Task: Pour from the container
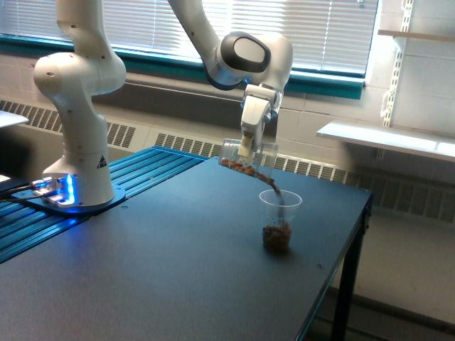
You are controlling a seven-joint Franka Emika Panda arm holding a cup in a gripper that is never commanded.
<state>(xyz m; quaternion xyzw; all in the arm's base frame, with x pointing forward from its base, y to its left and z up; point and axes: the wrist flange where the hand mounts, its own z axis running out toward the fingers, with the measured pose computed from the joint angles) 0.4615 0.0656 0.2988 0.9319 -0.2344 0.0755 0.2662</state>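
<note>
Gripper [247, 150] clamped on the container [245, 158], fingers pinching its clear walls from the side. Container tipped on its side, mouth toward the exterior view's right and angled down. Brown granular bits [238, 166] lie along its lower wall. A thin brown stream [273, 189] runs from the container's lip, down and to the exterior view's right of the gripper, into the clear cup [279, 221]. The cup stands upright on the dark table [178, 270], below the gripper and slightly to the exterior view's right of it, apart from the container. A brown pile fills the cup's bottom; its upper part is see-through.

Arm wrist [245, 57] sits directly above the gripper, white with a dark joint cap. Arm base [78, 192] stands well to the exterior view's left of the gripper, on a blue ribbed surface [142, 170], with blue lights lit at its foot. Behind the gripper: window blinds [327, 28] and a wall heater grille [313, 169]. A white shelf [384, 138] is on the wall, to the exterior view's right of the gripper.
</note>
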